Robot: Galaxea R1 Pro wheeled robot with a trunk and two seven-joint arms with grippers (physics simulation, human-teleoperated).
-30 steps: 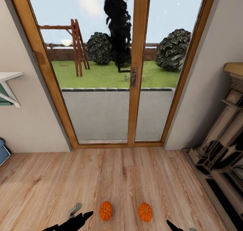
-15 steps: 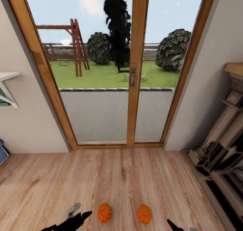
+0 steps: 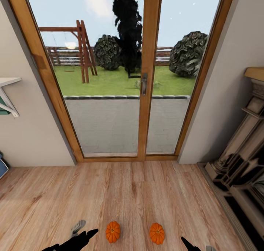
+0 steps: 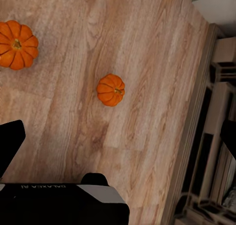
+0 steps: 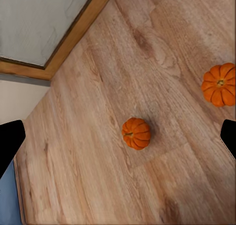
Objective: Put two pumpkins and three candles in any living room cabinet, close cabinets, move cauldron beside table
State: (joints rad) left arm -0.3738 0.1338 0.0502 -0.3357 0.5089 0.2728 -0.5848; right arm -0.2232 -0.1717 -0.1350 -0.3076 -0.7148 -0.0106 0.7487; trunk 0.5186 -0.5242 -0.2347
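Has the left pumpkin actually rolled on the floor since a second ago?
No. The left pumpkin keeps its spacing from the right pumpkin and floorboards; the camera shifted.

Two pumpkins (image 3: pixel 113 232) (image 3: pixel 157 233) lie side by side on the floor (image 3: pixel 132 192), well before the glass door (image 3: pixel 126 97); a fireplace (image 3: pixel 242 163) stands to its right.

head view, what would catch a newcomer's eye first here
Two bright orange pumpkins sit side by side on the wooden floor, the left pumpkin and the right pumpkin, close in front of the robot and a little apart from each other. Beyond them, a tall wood-framed glass door looks onto a lawn with a wooden swing frame and bushes. An ornate fireplace surround stands along the right wall.
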